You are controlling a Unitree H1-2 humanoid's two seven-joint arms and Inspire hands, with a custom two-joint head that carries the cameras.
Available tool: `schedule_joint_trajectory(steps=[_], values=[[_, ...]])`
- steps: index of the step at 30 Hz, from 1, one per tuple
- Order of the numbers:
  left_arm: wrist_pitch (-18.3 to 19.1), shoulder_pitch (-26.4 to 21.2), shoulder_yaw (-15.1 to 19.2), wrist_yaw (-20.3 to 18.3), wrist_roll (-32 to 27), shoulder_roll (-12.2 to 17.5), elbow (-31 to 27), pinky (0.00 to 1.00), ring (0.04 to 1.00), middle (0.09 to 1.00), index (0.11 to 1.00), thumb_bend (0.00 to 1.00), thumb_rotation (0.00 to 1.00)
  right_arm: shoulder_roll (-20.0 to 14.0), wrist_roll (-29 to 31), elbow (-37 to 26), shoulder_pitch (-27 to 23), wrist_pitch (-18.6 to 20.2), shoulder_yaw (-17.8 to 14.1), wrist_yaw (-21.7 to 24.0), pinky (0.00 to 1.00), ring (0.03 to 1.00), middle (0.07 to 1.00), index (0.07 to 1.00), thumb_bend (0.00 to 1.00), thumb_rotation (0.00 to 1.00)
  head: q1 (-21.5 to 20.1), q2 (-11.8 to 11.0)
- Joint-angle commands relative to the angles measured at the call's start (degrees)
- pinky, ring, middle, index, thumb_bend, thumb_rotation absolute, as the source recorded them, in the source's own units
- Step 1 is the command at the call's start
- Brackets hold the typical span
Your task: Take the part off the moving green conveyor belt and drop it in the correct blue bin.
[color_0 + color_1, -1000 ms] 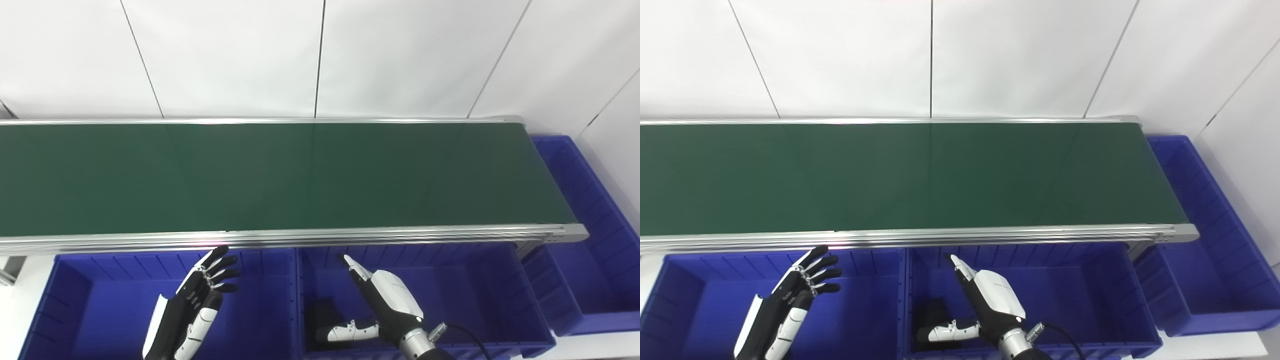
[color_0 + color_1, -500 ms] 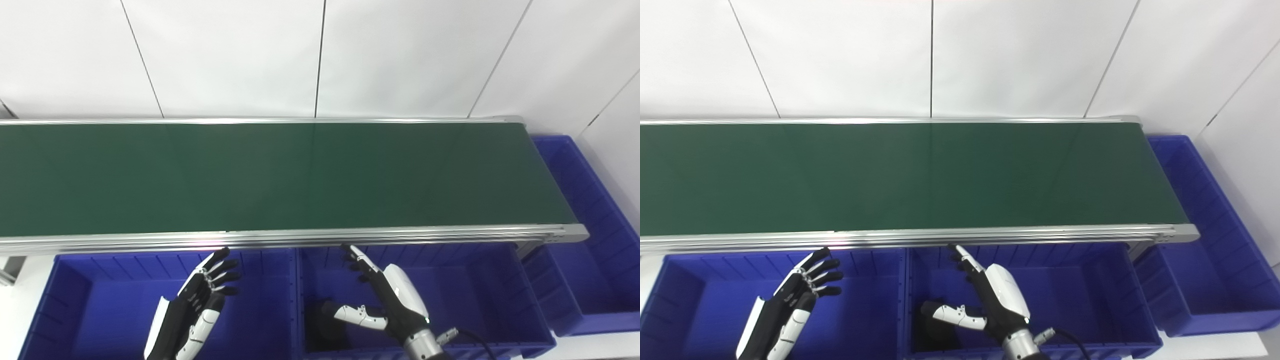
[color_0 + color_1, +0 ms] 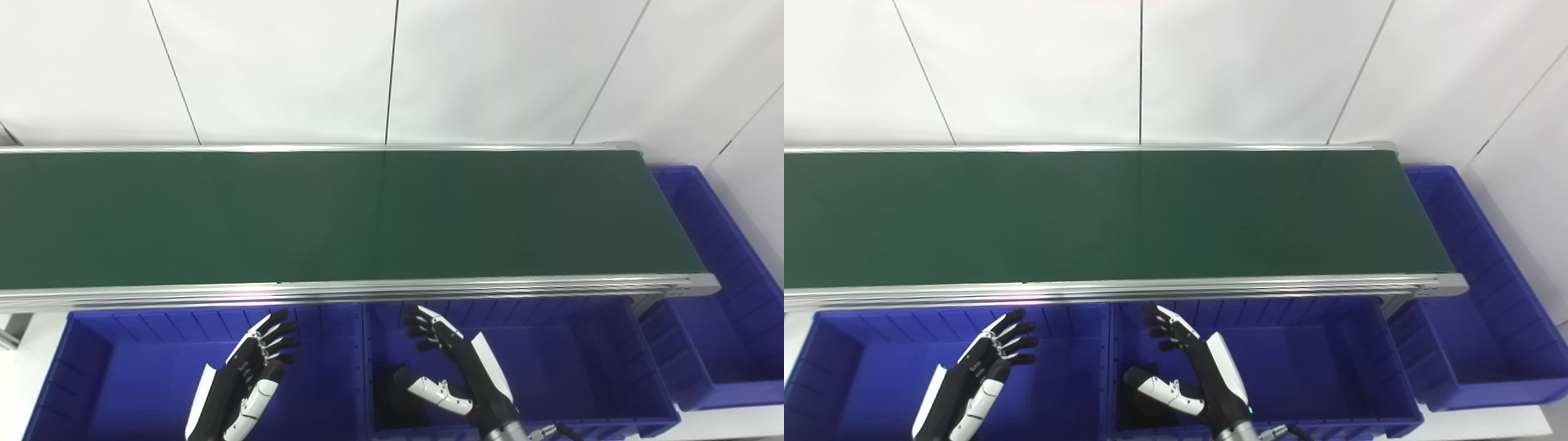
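Observation:
The green conveyor belt (image 3: 343, 214) runs across the picture with no part on it. My left hand (image 3: 245, 380) hovers open over the left blue bin (image 3: 92, 373), fingers spread toward the belt's near rail. My right hand (image 3: 456, 367) is open above the middle blue bin (image 3: 582, 355), palm turned left, fingers apart, holding nothing. A dark part (image 3: 404, 401) lies on the floor of the middle bin at its left end, partly hidden behind my right thumb.
A third blue bin (image 3: 723, 294) stands at the belt's right end. The aluminium rail (image 3: 367, 291) borders the belt just above the bins. White wall panels rise behind the belt.
My right hand has rotated from back-up to palm facing left and spread its fingers. My left hand has shifted slightly lower and to the right.

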Motion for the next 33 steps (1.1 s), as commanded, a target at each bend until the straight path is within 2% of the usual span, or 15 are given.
schedule_joint_trajectory(steps=[1,4,15,20,24,25,26,28,30,33], values=[[-2.3,-0.4,-0.3,0.3,0.4,-0.6,-0.6,0.69,0.763,0.815,0.860,0.64,0.78,-0.3,0.9,-0.3,-1.1,-4.0,0.2,0.7,0.70,0.775,0.815,0.857,0.72,0.72,0.7,-0.3],[-1.9,-0.3,-0.5,0.5,1.4,-0.8,-0.5,0.69,0.761,0.814,0.858,0.66,0.78,-1.3,1.2,0.7,-1.6,-4.3,0.6,1.9,0.70,0.790,0.837,0.876,0.74,0.75,1.8,-0.7],[-1.1,-0.6,-1.2,0.0,2.3,-0.8,-0.1,0.71,0.798,0.851,0.888,0.66,0.80,-1.7,6.8,2.0,-1.5,-6.7,-0.8,3.9,0.71,0.793,0.839,0.883,0.81,0.74,6.1,-1.5],[-1.6,-0.8,-1.2,0.2,2.3,-0.9,0.3,0.71,0.800,0.857,0.892,0.66,0.82,-1.7,9.1,1.9,-0.5,-9.0,-1.7,4.3,0.70,0.786,0.832,0.882,0.75,0.72,6.7,-1.3],[-1.4,-1.3,-1.1,0.1,2.5,-0.9,0.3,0.71,0.799,0.857,0.889,0.65,0.82,-1.7,9.6,1.9,-0.6,-10.4,-1.8,4.7,0.70,0.783,0.828,0.877,0.73,0.72,7.4,0.1],[-1.1,-1.4,-1.2,0.0,2.5,-0.9,0.1,0.71,0.801,0.857,0.891,0.66,0.83,-1.8,9.7,1.6,-0.6,-10.4,-1.8,4.8,0.70,0.783,0.827,0.877,0.73,0.72,9.1,0.9],[-0.8,-1.4,-1.2,0.0,2.4,-0.9,0.0,0.71,0.803,0.859,0.893,0.66,0.83,-1.8,9.7,1.4,-0.6,-10.4,-1.8,4.9,0.70,0.780,0.826,0.876,0.73,0.72,9.1,0.9],[-0.7,-1.5,-1.3,-0.1,2.4,-1.1,0.1,0.71,0.804,0.855,0.891,0.66,0.83,-2.0,9.7,0.7,-0.5,-9.8,-2.1,5.1,0.71,0.781,0.827,0.876,0.72,0.72,14.2,1.4],[-0.8,-1.5,-1.5,0.0,2.8,-1.2,0.4,0.71,0.798,0.847,0.889,0.67,0.83,-2.2,10.0,0.2,-0.3,-9.6,-2.5,5.5,0.71,0.783,0.829,0.878,0.71,0.71,15.8,1.4],[-1.2,-1.4,-1.9,0.4,3.3,-1.6,0.9,0.70,0.789,0.838,0.886,0.67,0.82,-2.4,10.2,0.1,-0.4,-9.9,-3.0,5.5,0.70,0.774,0.819,0.870,0.71,0.71,16.0,1.5]])
